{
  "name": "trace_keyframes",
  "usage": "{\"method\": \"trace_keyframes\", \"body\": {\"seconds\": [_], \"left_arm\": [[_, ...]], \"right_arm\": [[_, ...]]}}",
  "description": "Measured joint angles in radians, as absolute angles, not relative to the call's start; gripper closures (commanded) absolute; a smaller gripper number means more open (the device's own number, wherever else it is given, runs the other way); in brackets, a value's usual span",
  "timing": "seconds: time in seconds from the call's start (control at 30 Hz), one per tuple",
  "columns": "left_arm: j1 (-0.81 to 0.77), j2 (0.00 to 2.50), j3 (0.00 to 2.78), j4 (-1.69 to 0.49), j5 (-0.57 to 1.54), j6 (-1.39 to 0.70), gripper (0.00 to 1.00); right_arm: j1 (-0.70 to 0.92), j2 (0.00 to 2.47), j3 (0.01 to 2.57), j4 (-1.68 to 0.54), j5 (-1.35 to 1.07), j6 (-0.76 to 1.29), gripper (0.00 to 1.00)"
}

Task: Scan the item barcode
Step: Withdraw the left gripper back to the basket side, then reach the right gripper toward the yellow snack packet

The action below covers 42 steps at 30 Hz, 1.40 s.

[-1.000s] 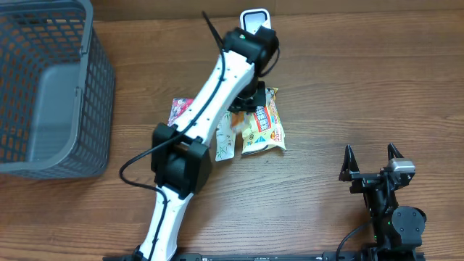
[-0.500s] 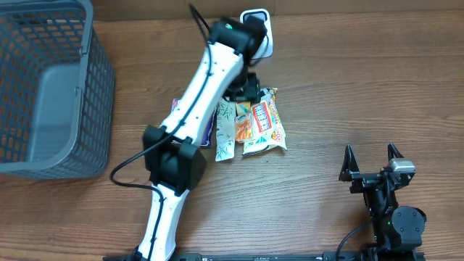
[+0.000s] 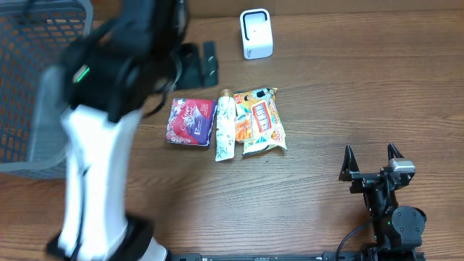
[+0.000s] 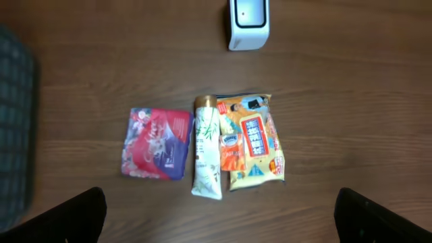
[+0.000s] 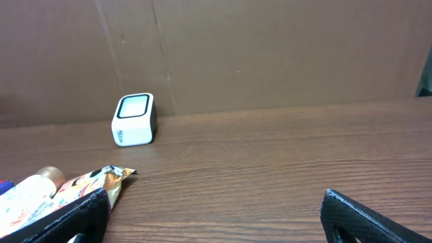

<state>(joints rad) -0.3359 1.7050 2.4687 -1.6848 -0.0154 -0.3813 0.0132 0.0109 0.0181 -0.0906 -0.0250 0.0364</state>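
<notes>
My left gripper [image 3: 199,64] hangs high, fingers spread wide and empty. Directly below and between them lie the red pouch [image 4: 154,143], tube [image 4: 206,156] and snack packet [image 4: 255,150]. I'd come down squarely on one and pinch its edges. Beyond the fingertips sits the scanner [image 4: 248,22]. My right gripper [image 3: 371,163] is open too. The basket [image 3: 14,87], left of the fingers, looks empty where visible.

Wooden table [image 3: 326,109]: scanner [image 3: 256,34], tube [image 3: 224,130], packets [image 3: 267,132], basket [image 3: 18,80].

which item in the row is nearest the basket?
The red-and-purple pouch, leftmost in the row; the white tube and orange snack packet lie to its right, farther from the basket.
</notes>
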Motion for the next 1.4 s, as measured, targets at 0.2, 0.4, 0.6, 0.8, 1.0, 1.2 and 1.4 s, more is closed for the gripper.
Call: {"method": "trace_keyframes", "body": {"seconds": [0.2, 0.4, 0.6, 0.8, 1.0, 1.2, 1.4], "left_arm": [[-0.235, 1.452, 2.193, -1.688, -0.041, -0.390, 0.00], [-0.005, 1.301, 1.958, -1.692, -0.079, -0.471, 0.00], [0.171, 1.207, 1.862, -1.692, -0.095, -0.530, 0.00], [0.184, 1.200, 1.846, -1.691, -0.094, -0.548, 0.00], [0.184, 1.219, 1.845, -1.691, -0.094, -0.548, 0.00], [0.184, 1.236, 1.845, -1.691, -0.094, -0.548, 0.00], [0.184, 1.249, 1.844, -1.691, -0.094, -0.548, 0.00]], "right_arm": [[0.013, 0.011, 0.018, -0.090, -0.025, 0.037, 0.00], [0.013, 0.011, 0.019, -0.090, -0.025, 0.036, 0.00], [0.013, 0.011, 0.019, -0.091, -0.026, 0.037, 0.00], [0.013, 0.011, 0.018, -0.090, -0.026, 0.037, 0.00], [0.013, 0.011, 0.018, 0.046, -0.135, 0.112, 0.00], [0.013, 0.011, 0.018, 0.127, -0.501, 0.381, 0.00], [0.013, 0.010, 0.027, 0.429, -0.602, 0.501, 0.00]]}}
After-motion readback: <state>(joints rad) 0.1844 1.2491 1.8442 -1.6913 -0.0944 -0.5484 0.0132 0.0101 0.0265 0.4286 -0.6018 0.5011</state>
